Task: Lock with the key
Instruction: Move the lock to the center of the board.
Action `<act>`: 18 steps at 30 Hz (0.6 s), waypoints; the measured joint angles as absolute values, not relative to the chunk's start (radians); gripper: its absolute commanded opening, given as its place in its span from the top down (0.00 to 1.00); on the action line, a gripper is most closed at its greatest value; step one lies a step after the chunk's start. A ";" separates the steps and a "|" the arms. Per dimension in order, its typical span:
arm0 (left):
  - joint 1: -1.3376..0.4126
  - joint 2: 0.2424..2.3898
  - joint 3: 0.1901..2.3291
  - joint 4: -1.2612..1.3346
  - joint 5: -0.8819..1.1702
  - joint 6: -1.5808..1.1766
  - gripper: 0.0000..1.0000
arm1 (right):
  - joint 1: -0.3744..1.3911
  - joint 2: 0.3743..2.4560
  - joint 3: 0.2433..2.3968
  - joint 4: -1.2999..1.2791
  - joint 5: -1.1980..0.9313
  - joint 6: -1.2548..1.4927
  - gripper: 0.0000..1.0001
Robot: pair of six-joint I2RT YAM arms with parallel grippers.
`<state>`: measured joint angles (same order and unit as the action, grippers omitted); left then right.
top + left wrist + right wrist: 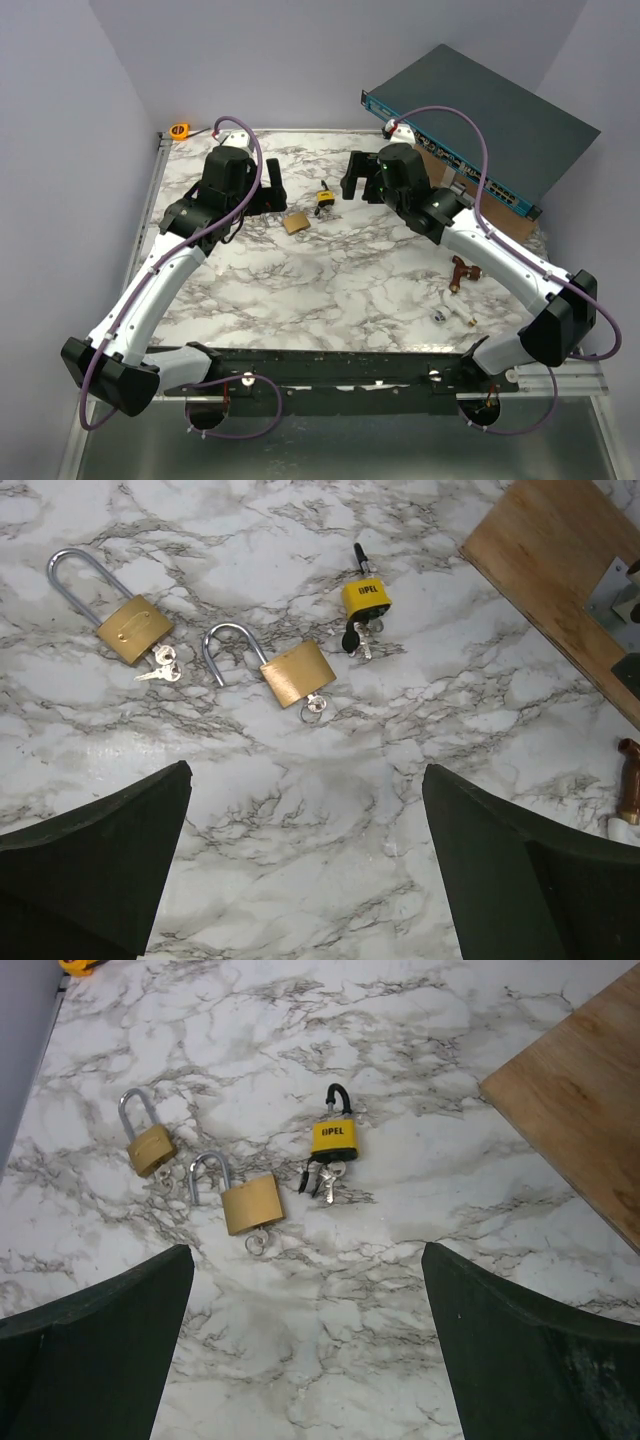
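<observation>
Three padlocks lie on the marble table (330, 280). A brass padlock (297, 672) with its shackle swung open has a key ring (316, 704) at its base; it also shows in the top view (296, 222) and the right wrist view (251, 1203). A yellow padlock (366, 595) (335, 1138) (325, 200) has keys (322, 1178) hanging from it. A long-shackle brass padlock (130, 628) (150, 1148) lies with keys (160, 665) beside it. My left gripper (305, 870) (272, 192) is open and empty, left of the locks. My right gripper (305, 1350) (352, 183) is open and empty, to their right.
A wooden board (560, 570) (580, 1100) lies at the back right, under a dark network switch (480, 130). A copper fitting (461, 272) and small metal bits (440, 314) lie front right. An orange tape measure (180, 130) sits at the back left corner.
</observation>
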<state>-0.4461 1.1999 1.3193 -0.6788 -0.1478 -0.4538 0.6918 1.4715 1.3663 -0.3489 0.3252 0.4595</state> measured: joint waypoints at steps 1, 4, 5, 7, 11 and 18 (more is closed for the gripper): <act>-0.446 1.200 1.319 -0.678 -0.149 -0.454 0.01 | 0.692 1.470 1.366 -0.349 0.325 0.458 0.00; -0.446 1.197 1.319 -0.676 -0.154 -0.453 0.01 | 0.692 1.468 1.366 -0.349 0.326 0.451 0.00; -0.446 1.197 1.319 -0.676 -0.158 -0.454 0.02 | 0.692 1.467 1.366 -0.349 0.327 0.450 0.00; -0.445 1.197 1.319 -0.675 -0.169 -0.454 0.02 | 0.692 1.466 1.366 -0.349 0.328 0.447 0.00; -0.444 1.197 1.319 -0.674 -0.187 -0.456 0.01 | 0.692 1.464 1.366 -0.349 0.329 0.444 0.00; -0.418 1.239 1.333 -0.650 -0.194 -0.481 0.02 | 0.692 1.463 1.366 -0.349 0.332 0.444 0.00</act>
